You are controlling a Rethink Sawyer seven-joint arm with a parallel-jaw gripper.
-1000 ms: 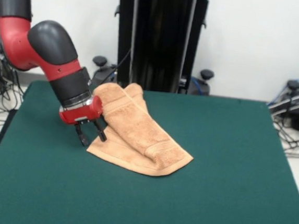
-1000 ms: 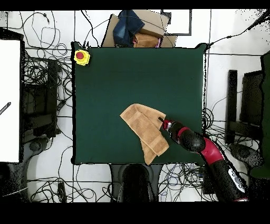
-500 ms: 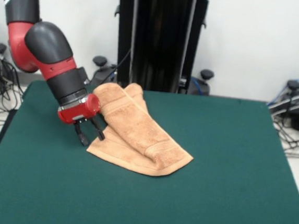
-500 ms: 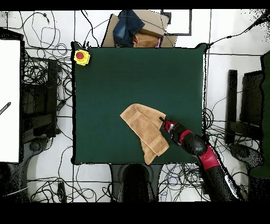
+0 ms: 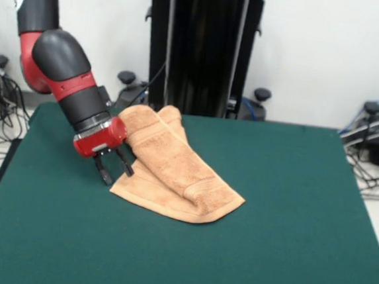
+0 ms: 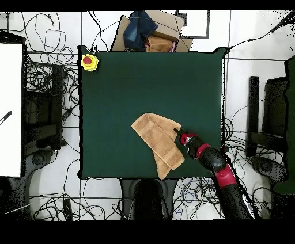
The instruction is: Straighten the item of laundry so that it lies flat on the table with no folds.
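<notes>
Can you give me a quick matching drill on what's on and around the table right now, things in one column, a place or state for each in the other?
Things:
1. towel
2. gripper
3. yellow box with a red button
4. table

Places or states:
A. open, at the towel's edge
B. on a table corner, far from the towel
C. folded over itself, not flat
D. dark green top under everything

Pairs: 1-C, 2-A, 3-B, 4-D
</notes>
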